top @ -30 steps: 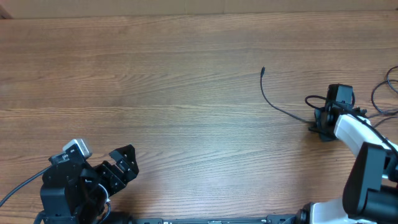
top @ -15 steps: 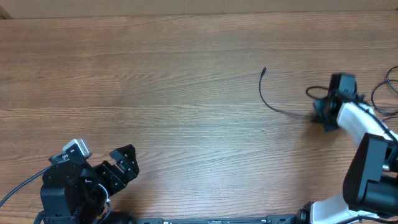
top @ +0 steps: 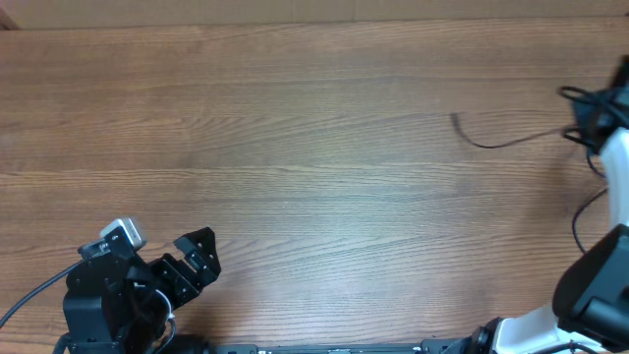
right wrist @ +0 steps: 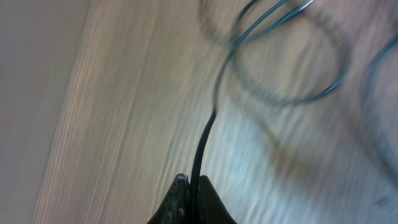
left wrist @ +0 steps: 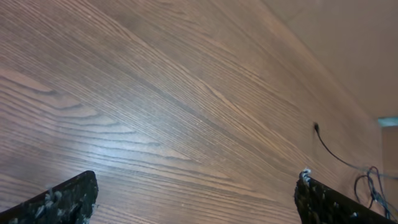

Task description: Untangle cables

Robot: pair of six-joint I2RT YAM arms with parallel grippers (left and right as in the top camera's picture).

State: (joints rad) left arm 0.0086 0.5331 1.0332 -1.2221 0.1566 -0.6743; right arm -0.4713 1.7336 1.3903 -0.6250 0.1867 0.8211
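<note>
One thin black cable (top: 501, 143) is held up over the wooden table at the right, its free plug tip (top: 455, 117) pointing left. My right gripper (top: 590, 120) at the far right edge is shut on this cable (right wrist: 202, 146), which runs up from the pinched fingers (right wrist: 180, 193) to blurred cable loops (right wrist: 283, 59). My left gripper (top: 204, 254) sits at the near left, open and holding nothing, far from the cables. In the left wrist view its fingers (left wrist: 62, 202) frame bare wood, with the cable (left wrist: 329, 151) and some loops (left wrist: 368, 185) far off at the right.
More black cord (top: 582, 211) curves beside the white right arm (top: 619, 172) at the table's right edge. The table's far edge (top: 314, 24) meets a pale wall. The left arm's base (top: 103, 305) fills the near-left corner.
My right gripper has shut on the cable and swung to the far right edge, pulling it along; the plug tip moved right. The left arm has not moved.
</note>
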